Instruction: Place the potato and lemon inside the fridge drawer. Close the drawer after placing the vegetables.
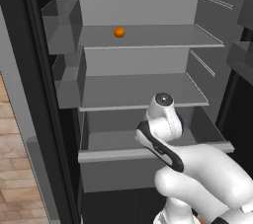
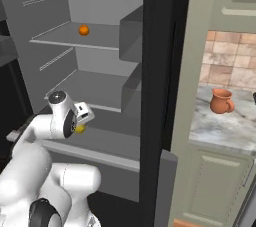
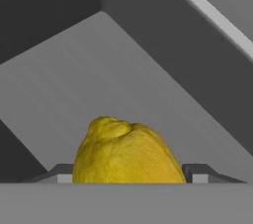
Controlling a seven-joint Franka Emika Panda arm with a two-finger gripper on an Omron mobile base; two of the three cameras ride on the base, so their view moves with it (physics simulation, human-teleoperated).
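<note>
My gripper (image 3: 129,176) is shut on the lemon (image 3: 127,152), a bright yellow oval that bulges up between the two dark fingertips (image 3: 59,173). It hangs over the open fridge drawer (image 3: 99,80), whose grey floor and walls lie beneath it. From the right base view a bit of the lemon (image 2: 79,129) peeks out under the hand, above the fridge drawer (image 2: 100,157). In the left base view the wrist covers the hand, and the fridge drawer (image 1: 123,154) stands pulled out with its lighter front rim toward me. The potato is out of view.
An orange ball (image 1: 119,31) rests on the top shelf (image 1: 148,38). Grey door bins (image 1: 64,23) hang on the left door. A terracotta jug (image 2: 221,101) stands on the marble counter (image 2: 225,126) to the right of the fridge's dark door edge (image 2: 157,96).
</note>
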